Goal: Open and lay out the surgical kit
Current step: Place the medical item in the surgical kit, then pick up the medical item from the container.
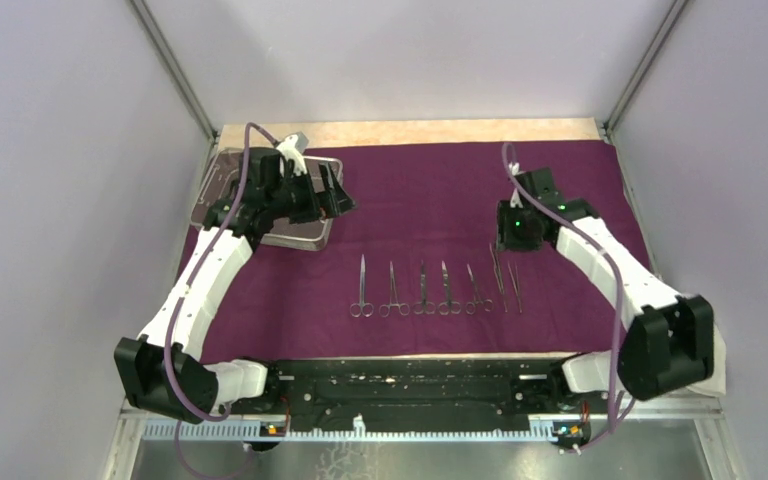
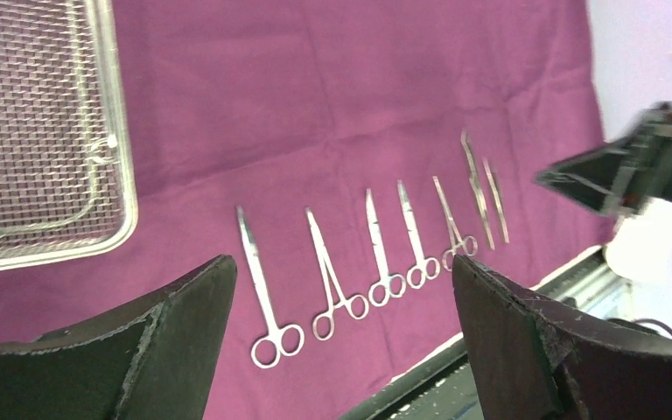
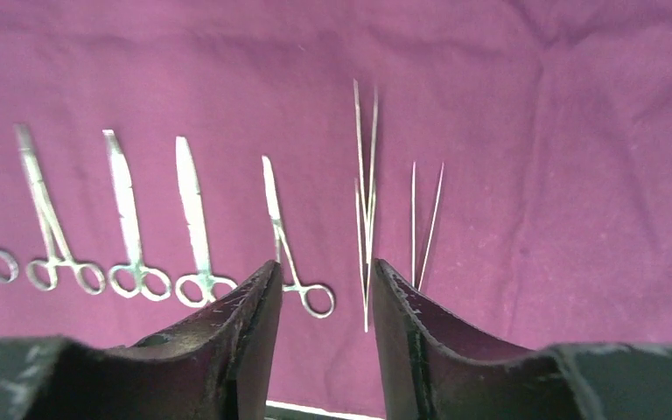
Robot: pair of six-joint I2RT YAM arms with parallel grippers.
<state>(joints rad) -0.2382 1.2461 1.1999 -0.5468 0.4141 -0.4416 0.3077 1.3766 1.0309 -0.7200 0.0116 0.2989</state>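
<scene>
Five ring-handled instruments (image 3: 194, 192) and tweezers (image 3: 366, 219) in one row on purple wrap (image 1: 420, 190), midway along worktop's near edge. Wire-mesh tray (image 1: 300, 238) at far-left corner. Left pincer (image 2: 341, 271) spread wide, empty, over tray's right side. Right pincer (image 3: 325, 271) partly spread, pinching nothing, above tweezers.

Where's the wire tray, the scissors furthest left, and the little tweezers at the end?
wire tray (image 2: 35, 122), left wrist view, on its mesh floor.
leftmost scissors (image 2: 256, 269), left wrist view, on the shaft.
short tweezers (image 3: 413, 219), right wrist view, on the left prong.
</scene>
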